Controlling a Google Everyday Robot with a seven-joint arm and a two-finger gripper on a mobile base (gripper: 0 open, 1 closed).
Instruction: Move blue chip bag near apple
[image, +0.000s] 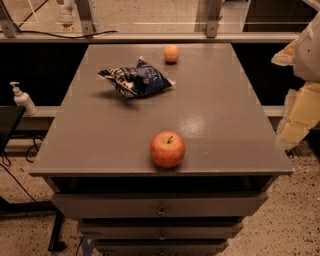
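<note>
— So, where does the dark navy-blue crinkled foil chip bag lie, and where is the gripper?
— The chip bag lies flat on the far left part of the grey flat-topped drawer cabinet, with nothing touching it. The pale beige gripper hangs off the cabinet's right side, beyond its edge and not above the top at all
— Open or closed?
— I cannot tell; it shows only as pale blocks at the border of the view
— Then which way must it go?
— Leftward and away, across most of the top: the chip bag lies to the gripper's left and farther back. Its long axis runs roughly side to side, slightly slanted, so I judge that a grasp from above, across the short width, would suit best
— And the round red-orange apple with a short dark stem?
— Near the front edge, about the middle, well apart from the chip bag. The carry would run from the back left toward the front, a little rightward
— Anything in the way?
— A small plain orange round fruit sits just behind the chip bag's right end, apart from it. It lies on the far side of that path, so I think it poses little risk. The move looks not yet begun
</note>
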